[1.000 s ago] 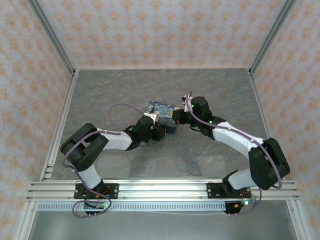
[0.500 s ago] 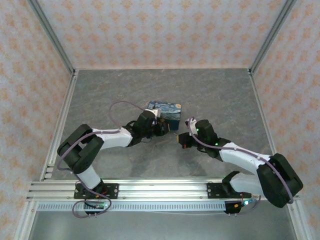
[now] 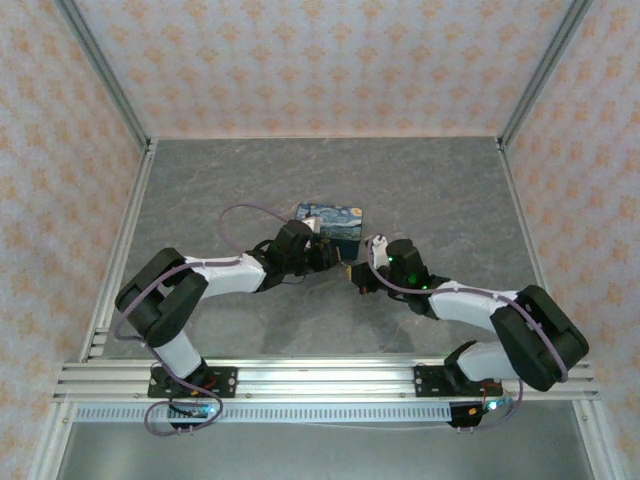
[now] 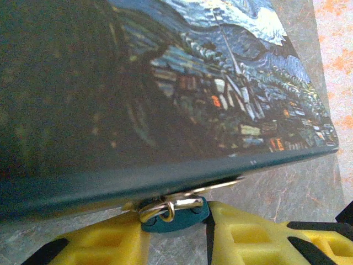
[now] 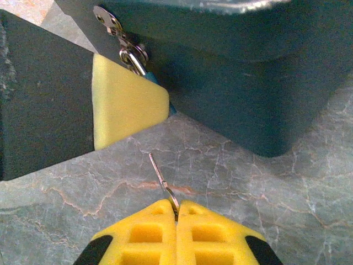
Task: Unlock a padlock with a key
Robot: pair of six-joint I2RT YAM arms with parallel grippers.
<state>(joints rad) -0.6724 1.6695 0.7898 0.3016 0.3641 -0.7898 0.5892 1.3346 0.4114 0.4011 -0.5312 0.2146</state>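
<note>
The left gripper [image 4: 179, 237] clamps the blue padlock [image 4: 175, 216], which hangs on the hasp of the painted tin [image 4: 165, 83] at mid-table. The key [image 5: 160, 171], pinched in the closed right gripper [image 5: 176, 215], points toward it across a gap. Judged from this, 2 steps are left: insertion and turning.

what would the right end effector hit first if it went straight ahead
Its key tip would likely meet the tin's dark side wall, just beside the left end effector's yellow finger; depth is unclear.
</note>
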